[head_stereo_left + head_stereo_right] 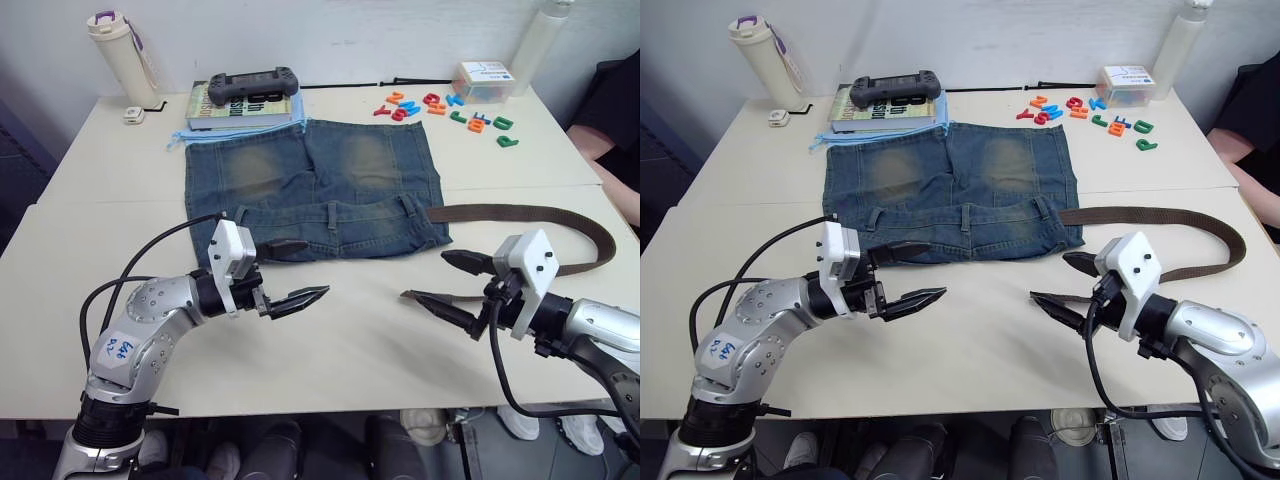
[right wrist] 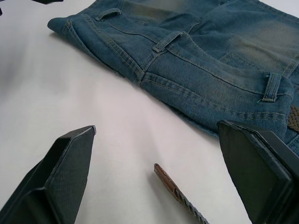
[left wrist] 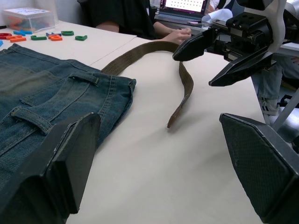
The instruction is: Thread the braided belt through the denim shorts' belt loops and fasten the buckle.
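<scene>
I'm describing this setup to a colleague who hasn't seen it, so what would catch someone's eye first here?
The denim shorts lie flat mid-table, waistband toward the robot. The braided belt runs from their right edge out in a loop over the table, its tip lying free by the right gripper. Both grippers, the left gripper too, hover open above the table just in front of the shorts, holding nothing.

Braided belt [image 1: 560,222] lies right of denim shorts [image 1: 312,188], touching them.
</scene>
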You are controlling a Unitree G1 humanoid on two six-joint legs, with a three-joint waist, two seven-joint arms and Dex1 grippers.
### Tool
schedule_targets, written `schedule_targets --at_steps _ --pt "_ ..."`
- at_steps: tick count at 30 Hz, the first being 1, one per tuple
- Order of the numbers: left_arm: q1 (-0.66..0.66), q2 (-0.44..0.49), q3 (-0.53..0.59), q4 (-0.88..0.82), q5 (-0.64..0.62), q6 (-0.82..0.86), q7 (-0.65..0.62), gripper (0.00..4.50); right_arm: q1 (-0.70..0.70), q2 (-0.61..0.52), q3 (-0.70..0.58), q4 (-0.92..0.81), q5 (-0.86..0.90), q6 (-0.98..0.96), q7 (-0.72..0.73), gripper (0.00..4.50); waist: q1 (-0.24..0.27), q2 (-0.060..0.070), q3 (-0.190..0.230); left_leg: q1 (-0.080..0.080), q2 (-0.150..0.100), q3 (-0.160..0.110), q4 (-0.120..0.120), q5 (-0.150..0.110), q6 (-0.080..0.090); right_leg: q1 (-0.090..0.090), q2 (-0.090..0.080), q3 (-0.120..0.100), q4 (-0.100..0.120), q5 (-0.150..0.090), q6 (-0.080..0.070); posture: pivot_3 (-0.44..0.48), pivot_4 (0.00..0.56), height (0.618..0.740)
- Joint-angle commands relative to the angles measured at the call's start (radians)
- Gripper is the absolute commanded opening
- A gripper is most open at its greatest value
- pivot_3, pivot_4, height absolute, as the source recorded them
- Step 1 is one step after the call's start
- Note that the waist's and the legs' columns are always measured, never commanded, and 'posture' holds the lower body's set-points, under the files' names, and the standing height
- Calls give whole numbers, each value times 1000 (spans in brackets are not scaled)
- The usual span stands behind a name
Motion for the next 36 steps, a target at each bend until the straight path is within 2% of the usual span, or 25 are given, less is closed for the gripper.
schedule_targets --at_steps 1,19,25,29,36 --pt "-4 4 8 -8 -3 -13 -4 4500 -5 -5 -19 -36 5 -22 6 4475 0 0 0 0 0 0 0 0 0 0 0 0 0 0 0 0 150 740" --pt "-6 2 -5 14 8 -34 -30 4500 6 3 -25 -48 7 -20 -7 4475 0 0 0 0 0 0 0 0 0 0 0 0 0 0 0 0 150 740" --pt "-20 -11 -76 58 74 -76 -49 4500 13 13 -43 -68 22 -4 -37 4475 0 0 0 0 0 0 0 0 0 0 0 0 0 0 0 0 150 740" --pt "-82 -104 -245 227 247 -174 -17 4500 43 40 -108 -125 84 27 -94 4475 8 0 0 0 -1 0 1 0 0 1 0 0 0 0 1 0 150 740" --pt "-236 -332 -403 530 395 -328 -13 4500 154 65 -277 -255 276 70 -205 4475 28 -1 0 -1 -1 1 3 -1 2 1 0 0 -2 1 2 0 150 740"
